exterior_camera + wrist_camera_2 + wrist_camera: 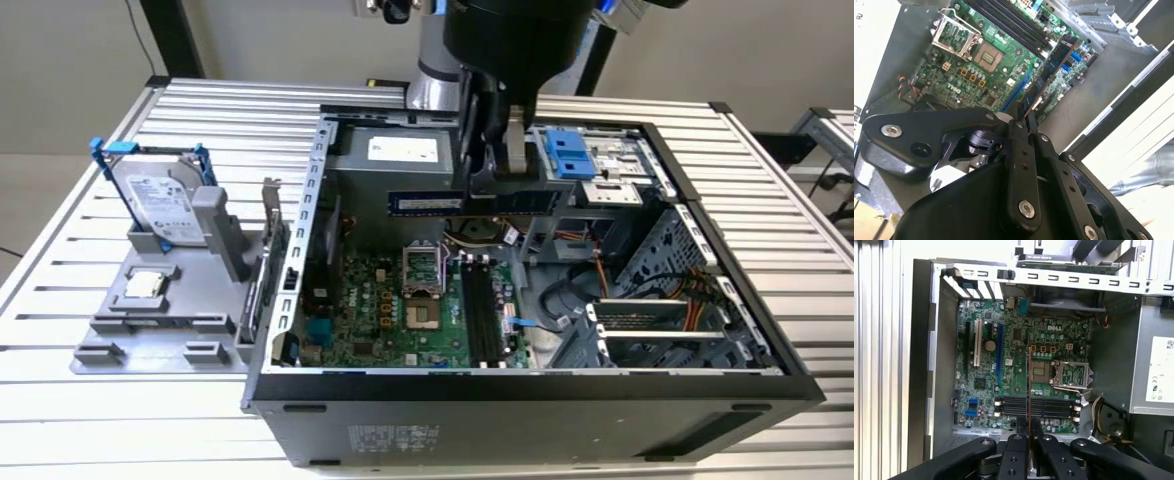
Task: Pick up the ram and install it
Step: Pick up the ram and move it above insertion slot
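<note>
Overhead, the gripper (491,188) pinches the ram (427,204), its long axis level, left-to-right in the exterior view, above the motherboard (394,295).

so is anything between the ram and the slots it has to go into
Nothing visible does. The pincer holds the ram in open air above the motherboard, and the black slots below lie bare. A bundle of cables sits by one end of them, off the slots themselves.
</note>
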`<state>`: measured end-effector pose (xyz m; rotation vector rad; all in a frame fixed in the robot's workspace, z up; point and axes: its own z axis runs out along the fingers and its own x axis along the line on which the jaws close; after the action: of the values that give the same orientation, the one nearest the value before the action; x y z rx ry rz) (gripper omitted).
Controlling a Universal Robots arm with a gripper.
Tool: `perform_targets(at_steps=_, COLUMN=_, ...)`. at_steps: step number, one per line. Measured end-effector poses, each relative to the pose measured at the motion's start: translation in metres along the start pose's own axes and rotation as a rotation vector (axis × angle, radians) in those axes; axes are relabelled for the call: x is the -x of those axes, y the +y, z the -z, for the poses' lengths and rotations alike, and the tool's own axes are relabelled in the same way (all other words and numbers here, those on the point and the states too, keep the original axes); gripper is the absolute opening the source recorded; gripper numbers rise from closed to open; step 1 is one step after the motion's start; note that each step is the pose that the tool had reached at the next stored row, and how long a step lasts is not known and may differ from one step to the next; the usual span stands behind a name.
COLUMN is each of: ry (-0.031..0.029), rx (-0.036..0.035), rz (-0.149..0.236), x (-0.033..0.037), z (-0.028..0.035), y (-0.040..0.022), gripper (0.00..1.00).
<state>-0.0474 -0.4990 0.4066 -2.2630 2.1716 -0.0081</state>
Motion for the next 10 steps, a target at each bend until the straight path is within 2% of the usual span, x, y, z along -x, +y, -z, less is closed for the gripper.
perform_targets(at_steps=5, ry=0.0000, rx=0.0000, rz=0.002, x=-0.0003, z=0.0000, y=-0.0068, gripper=0.00)
perform_targets(at_steps=10, ry=0.0000, rx=0.0000, rz=0.003, x=-0.0004, z=-0.0001, y=-0.0109, gripper=0.00)
